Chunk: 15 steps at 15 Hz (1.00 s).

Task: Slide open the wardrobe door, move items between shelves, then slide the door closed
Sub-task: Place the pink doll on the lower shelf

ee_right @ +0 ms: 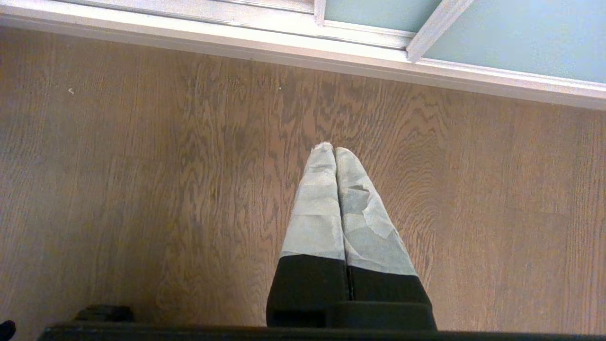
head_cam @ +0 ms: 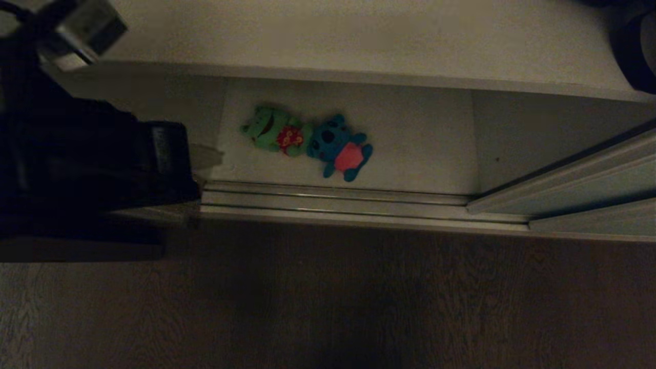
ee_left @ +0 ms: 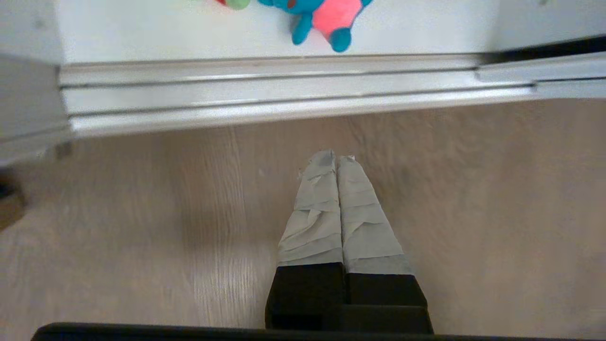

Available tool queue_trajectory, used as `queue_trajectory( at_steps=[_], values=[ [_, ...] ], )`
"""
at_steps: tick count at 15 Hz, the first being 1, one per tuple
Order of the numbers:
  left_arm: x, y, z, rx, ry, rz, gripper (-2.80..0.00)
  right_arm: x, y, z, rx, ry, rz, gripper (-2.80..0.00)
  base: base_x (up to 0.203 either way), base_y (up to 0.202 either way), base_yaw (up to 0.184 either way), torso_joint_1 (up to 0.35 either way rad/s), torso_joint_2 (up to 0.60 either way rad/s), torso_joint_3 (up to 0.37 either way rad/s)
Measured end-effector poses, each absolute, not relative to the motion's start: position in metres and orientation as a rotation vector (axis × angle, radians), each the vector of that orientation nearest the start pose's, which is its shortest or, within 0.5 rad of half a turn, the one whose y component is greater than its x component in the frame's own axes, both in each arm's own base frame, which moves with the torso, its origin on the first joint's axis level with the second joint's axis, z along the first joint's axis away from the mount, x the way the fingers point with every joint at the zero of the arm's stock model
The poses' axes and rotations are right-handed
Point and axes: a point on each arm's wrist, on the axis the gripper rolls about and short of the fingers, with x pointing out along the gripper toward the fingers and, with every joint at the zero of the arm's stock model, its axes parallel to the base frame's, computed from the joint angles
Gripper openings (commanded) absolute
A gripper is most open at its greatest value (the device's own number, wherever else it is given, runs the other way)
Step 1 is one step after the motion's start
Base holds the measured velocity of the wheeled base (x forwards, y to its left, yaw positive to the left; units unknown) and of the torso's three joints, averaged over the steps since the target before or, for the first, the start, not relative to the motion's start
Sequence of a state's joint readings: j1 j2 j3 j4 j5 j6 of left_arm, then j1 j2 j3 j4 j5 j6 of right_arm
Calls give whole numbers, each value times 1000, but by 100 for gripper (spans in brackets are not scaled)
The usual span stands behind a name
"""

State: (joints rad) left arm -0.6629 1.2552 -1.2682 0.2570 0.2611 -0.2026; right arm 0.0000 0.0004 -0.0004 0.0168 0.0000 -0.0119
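A ribbed metal floor track borders the brown wood-grain floor.

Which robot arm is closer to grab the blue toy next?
Probably the left. The left gripper, shut and empty, hangs over the floor just before the track, facing the blue toy on the shelf. The right gripper faces the door, no toy near.
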Motion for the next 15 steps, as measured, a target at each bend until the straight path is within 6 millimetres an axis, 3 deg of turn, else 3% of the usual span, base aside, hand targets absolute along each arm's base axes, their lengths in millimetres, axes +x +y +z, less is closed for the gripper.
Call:
queue_trajectory(
  at_steps=[3, 6, 10, 15],
  values=[
    [123, -94, 358, -89, 286, -398, -280, -23, 0, 74, -12, 16, 0, -280, 0, 0, 0, 0, 0, 0],
    [115, -91, 381, -129, 218, -429, -280, -23, 0, 74, -12, 17, 0, -280, 0, 0, 0, 0, 0, 0],
    [119, -98, 412, -176, 120, -434, -280, -23, 0, 74, -12, 17, 0, -280, 0, 0, 0, 0, 0, 0],
    [131, -108, 418, -94, 90, -396, -280, -23, 0, 74, -12, 17, 0, -280, 0, 0, 0, 0, 0, 0]
  ],
)
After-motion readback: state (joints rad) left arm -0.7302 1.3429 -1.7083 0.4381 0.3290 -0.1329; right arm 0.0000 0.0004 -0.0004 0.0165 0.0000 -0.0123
